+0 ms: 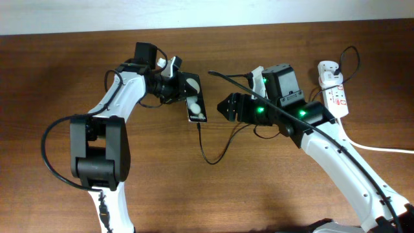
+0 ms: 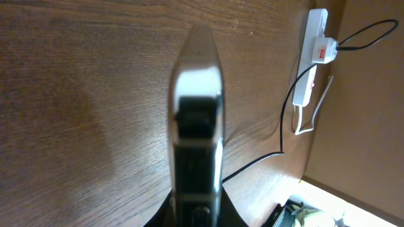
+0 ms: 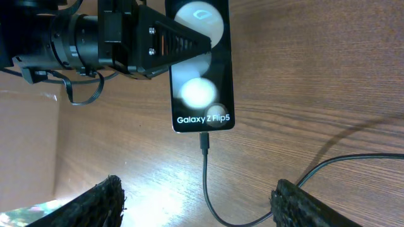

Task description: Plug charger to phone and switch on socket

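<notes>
**Charger in the Phone, Switch Left to Press**

The phone [image 1: 196,103] is found in the upper middle of the overhead view, held up above the brown tabletop [image 1: 194,200] with its screen up. Its left long side is gripped by the left end effector [image 3: 189,44], which is closed on it, with one finger seen over the glass.

The small plug tip of the charger [image 3: 205,170] is seen right at the bottom edge of the phone and seems to be pushed in. So the first part of the job looks done. The right end effector [image 3: 205,202] is held wide open to the right of the plug, and nothing is held in it.

The socket [image 1: 335,97] is seen far off, at the upper right of the overhead view, with the white adapter [image 1: 328,68] stuck in it. It cannot be told if its switch is on. That part is judged to be left.

The long side of the phone runs from the top of the overhead view to the bottom, tipped only a little. Its plug end is pointed at the lower edge of the frame.
</notes>
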You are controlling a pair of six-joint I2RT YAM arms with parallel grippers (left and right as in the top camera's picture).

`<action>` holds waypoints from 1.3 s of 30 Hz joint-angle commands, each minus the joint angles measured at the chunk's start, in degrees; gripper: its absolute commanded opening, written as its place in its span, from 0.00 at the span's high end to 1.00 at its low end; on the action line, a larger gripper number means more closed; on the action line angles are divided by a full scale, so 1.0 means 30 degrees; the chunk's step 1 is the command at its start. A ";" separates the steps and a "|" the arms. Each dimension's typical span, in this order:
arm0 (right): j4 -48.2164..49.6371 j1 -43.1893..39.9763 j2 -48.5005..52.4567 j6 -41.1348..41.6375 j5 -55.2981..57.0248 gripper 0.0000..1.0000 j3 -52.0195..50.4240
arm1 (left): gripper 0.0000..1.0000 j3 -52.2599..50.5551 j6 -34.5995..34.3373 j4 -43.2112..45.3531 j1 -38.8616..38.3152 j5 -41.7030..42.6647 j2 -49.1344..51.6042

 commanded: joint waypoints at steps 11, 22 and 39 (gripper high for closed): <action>0.0000 -0.0087 0.0007 -0.0226 0.0313 0.19 0.0189 | 1.00 -0.0160 0.0357 -0.0379 -0.0204 0.0226 -0.0175; -0.0007 -0.0080 0.0007 -0.0226 0.0313 0.19 0.0189 | 1.00 -0.0160 0.0350 -0.0838 -0.0226 0.0233 -0.0175; -0.0015 -0.0080 0.0007 -0.0226 0.0313 0.19 0.0189 | 1.00 -0.0168 0.0350 -0.2018 -0.0386 -0.0641 -0.0175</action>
